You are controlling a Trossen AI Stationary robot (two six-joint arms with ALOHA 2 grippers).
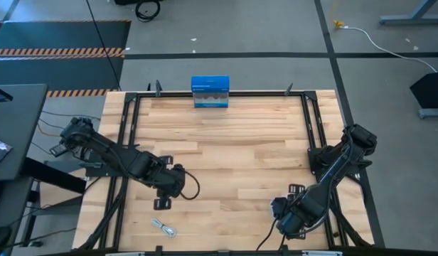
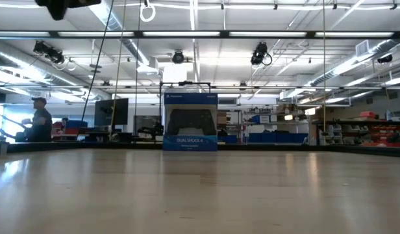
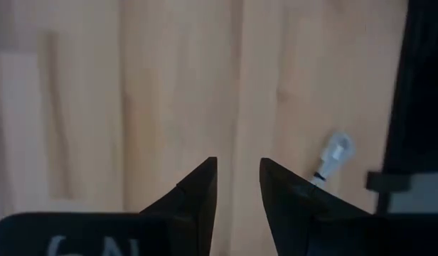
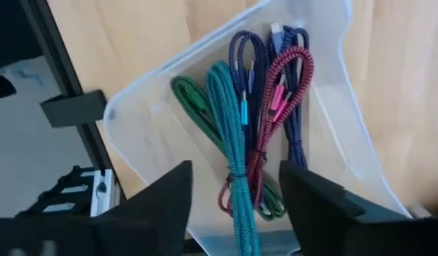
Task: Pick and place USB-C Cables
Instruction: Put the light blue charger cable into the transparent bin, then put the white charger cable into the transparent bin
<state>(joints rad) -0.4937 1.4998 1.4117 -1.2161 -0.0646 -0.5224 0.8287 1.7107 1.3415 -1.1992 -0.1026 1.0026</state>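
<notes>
Across the desk [image 1: 226,153], a bare wooden top, a blue box [image 1: 210,92] stands at the middle of the far edge, upright and well apart from both arms, seemingly only a bystander. By the near right corner the right gripper [image 4: 233,206] hangs over a clear plastic tray [image 4: 148,128], its fingers spread wide and holding nothing. Under it in the tray lie five bundled cables: teal cable [image 4: 230,121], maroon cable [image 4: 279,92], two dark blue cables [image 4: 251,67] and green cable [image 4: 190,96], overlapping, probably dropped there one by one. The left gripper [image 1: 178,183] sits raised toward the near left, its fingers [image 3: 198,195] part way apart and empty, pointed at bare wood. The white-grey cable [image 1: 163,227] lies alone near the near edge, just beside that gripper, so it looks to be the last to collect.
</notes>
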